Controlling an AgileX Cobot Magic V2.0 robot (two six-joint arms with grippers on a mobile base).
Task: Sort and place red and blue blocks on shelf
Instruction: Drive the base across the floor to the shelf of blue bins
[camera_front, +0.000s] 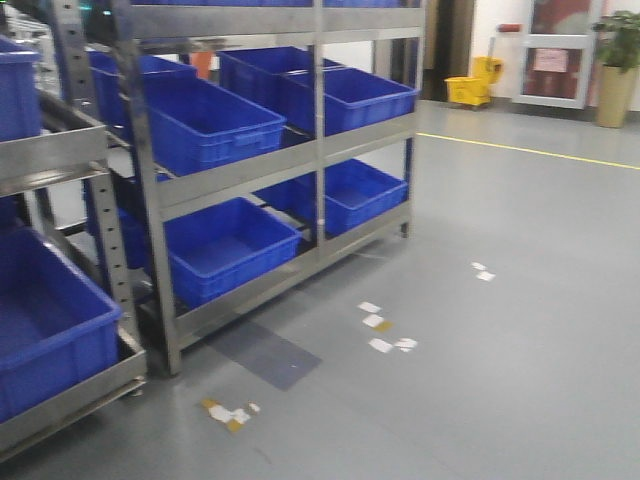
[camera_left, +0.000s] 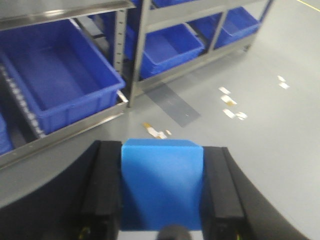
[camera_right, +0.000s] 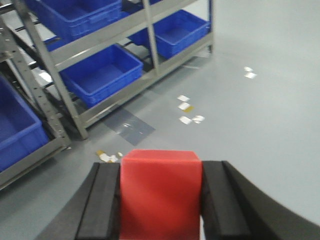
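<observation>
A light blue block (camera_left: 162, 182) fills the space between the black fingers of my left gripper (camera_left: 162, 160), which is shut on it above the grey floor. A red block (camera_right: 160, 192) sits the same way in my right gripper (camera_right: 160, 170), clamped between both black pads. The steel shelf (camera_front: 240, 175) stands ahead to the left in the front view, with metal uprights and crossbars. It also shows at the top of both wrist views, some way off from either gripper. Neither gripper appears in the front view.
Big dark-blue bins (camera_front: 215, 120) fill the shelf's levels, and another bin (camera_front: 50, 325) sits on a second rack at the near left. Paper scraps (camera_front: 385, 330) litter the grey floor. A yellow mop bucket (camera_front: 470, 88) and a potted plant (camera_front: 615, 70) stand far back.
</observation>
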